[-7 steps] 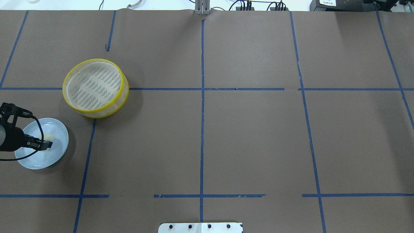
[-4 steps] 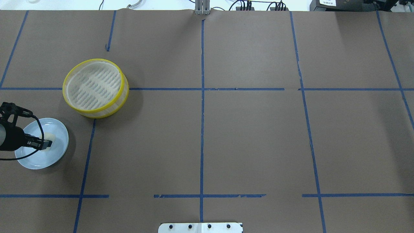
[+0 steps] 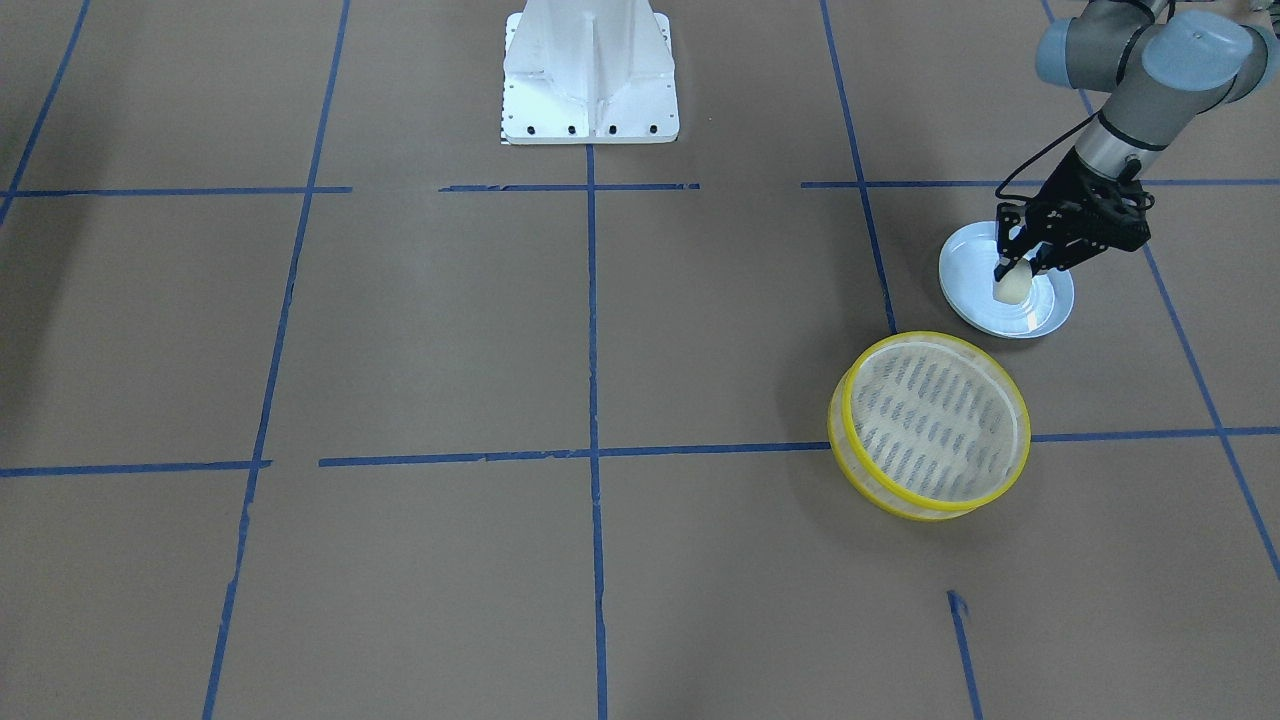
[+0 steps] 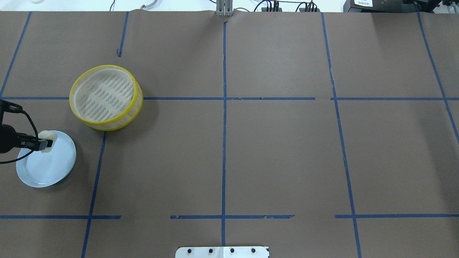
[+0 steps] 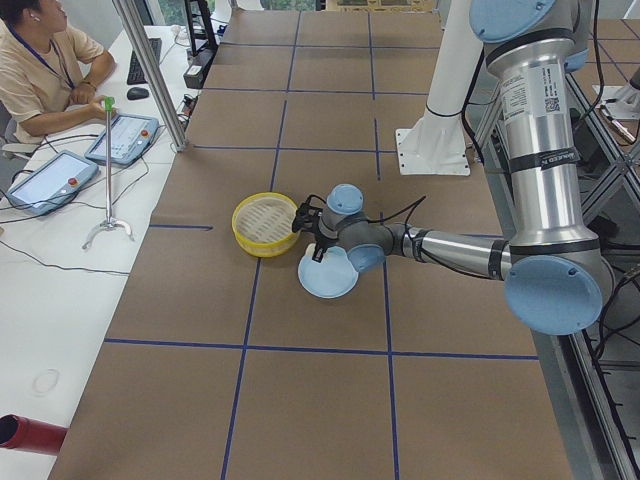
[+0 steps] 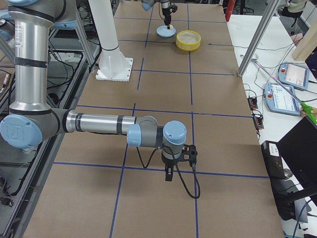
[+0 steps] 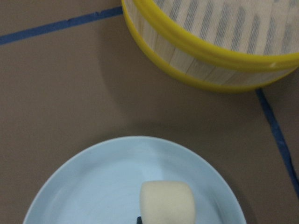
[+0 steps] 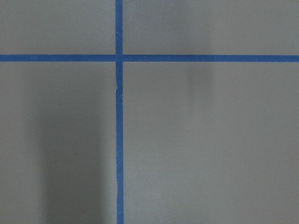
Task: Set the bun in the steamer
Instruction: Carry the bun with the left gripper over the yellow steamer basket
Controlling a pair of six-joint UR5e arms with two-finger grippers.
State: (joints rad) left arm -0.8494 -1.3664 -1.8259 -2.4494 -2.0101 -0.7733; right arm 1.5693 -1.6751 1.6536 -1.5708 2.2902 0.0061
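Observation:
The cream-white bun (image 4: 48, 136) is held in my left gripper (image 4: 43, 144), lifted a little above the pale blue plate (image 4: 46, 177). It also shows in the front view (image 3: 1011, 288) and in the left wrist view (image 7: 167, 203), over the plate (image 7: 93, 186). The yellow-rimmed steamer (image 4: 105, 96) stands empty beyond and right of the plate; it also shows in the front view (image 3: 935, 425) and at the top of the left wrist view (image 7: 219, 42). My right gripper (image 6: 168, 174) shows only in the exterior right view, low over bare table; it is open.
The table is brown paper crossed by blue tape lines (image 4: 224, 107). The white robot base plate (image 3: 590, 70) stands at the table's middle near edge. An operator (image 5: 40, 70) sits at a side desk with tablets.
My left gripper has lifted the bun off the plate's middle and carried it toward the plate's far edge, nearer the steamer. The steamer and plate have not moved.

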